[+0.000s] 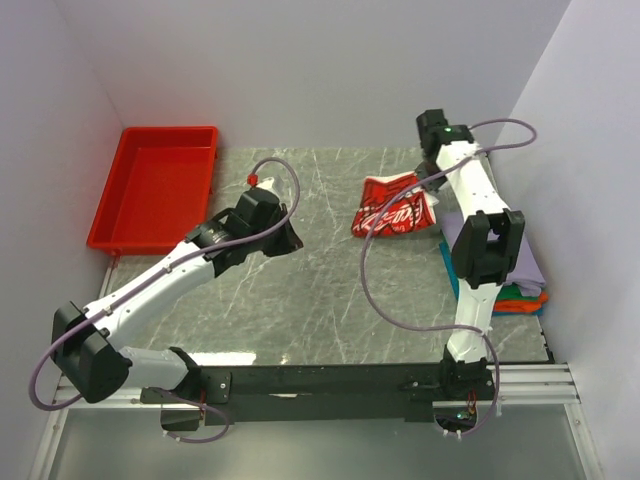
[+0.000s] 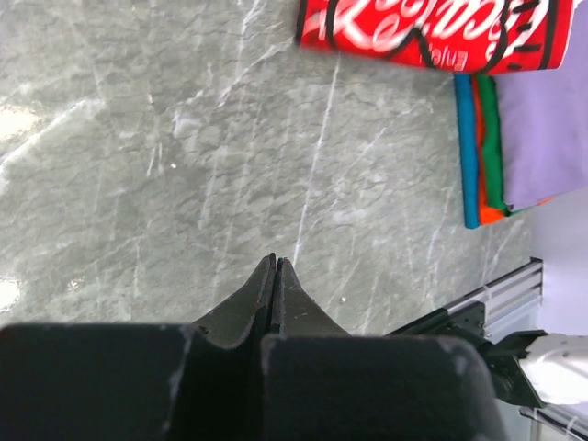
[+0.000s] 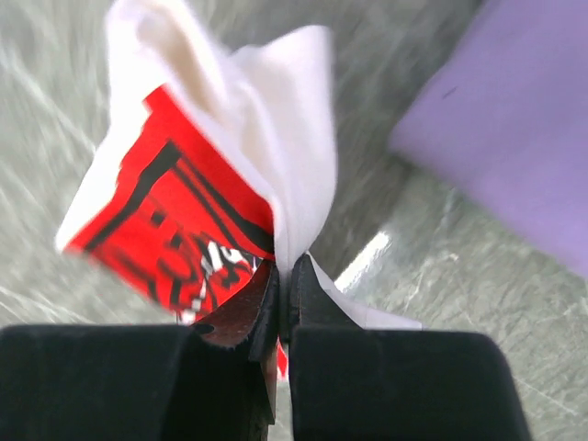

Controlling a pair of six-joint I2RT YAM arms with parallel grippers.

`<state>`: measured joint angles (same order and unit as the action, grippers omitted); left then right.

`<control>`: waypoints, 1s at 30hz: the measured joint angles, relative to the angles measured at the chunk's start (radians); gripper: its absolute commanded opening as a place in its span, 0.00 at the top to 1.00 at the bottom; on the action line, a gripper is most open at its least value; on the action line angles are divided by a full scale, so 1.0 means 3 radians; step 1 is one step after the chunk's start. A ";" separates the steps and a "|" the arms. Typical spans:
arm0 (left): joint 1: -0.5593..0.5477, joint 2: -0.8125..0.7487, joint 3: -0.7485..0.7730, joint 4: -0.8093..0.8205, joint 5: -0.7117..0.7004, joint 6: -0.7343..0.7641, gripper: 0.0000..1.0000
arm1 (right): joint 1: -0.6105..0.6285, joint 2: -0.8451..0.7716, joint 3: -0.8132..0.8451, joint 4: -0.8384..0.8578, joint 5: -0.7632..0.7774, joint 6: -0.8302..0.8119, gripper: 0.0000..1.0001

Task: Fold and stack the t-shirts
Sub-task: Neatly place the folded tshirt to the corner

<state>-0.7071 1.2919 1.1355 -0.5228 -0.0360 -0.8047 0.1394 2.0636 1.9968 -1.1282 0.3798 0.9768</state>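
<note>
"Top external view: where is the white t-shirt with red print found?"

"It is seen bunched on the worktop, toward the far edge and right of the middle. Its right-hand side is gathered up at the right claw."

"How is that claw set?"

"On the right wrist view the right claw is closed down tight, and a fold of white cloth from the printed shirt is pinched between the fingers. That picture is blurred, so it cannot be told how much of the shirt is raised off the worktop."

"And the folded shirts?"

"A stack is laid along the right edge, just beside the printed shirt. The lavender shirt is placed on top; the green shirt, the orange shirt and the teal shirt are shown only as edges beneath it. The same order is confirmed on the left wrist view, where lavender is seen over green, orange and teal."

"What of the left claw?"

"The left claw is held over bare worktop left of the middle, well apart from every shirt. Its fingers are pressed together with nothing between them."

"Anything else?"

"A red tray is set at the far left corner."
</note>
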 measured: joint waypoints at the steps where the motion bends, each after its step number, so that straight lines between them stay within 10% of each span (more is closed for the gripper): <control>1: 0.0000 0.0004 0.0020 -0.0004 0.0013 0.0000 1.00 | -0.0067 0.0000 0.0067 -0.0055 0.0011 0.0043 1.00; 30: 0.0003 0.0656 0.0622 -0.0148 0.0134 0.0037 0.99 | -0.0862 -0.0181 0.0239 -0.0118 0.0177 -0.0179 1.00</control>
<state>-0.7063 1.4887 1.3220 -0.5671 0.0040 -0.7937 -0.1192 2.0094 2.0686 -1.1637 0.4328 0.9230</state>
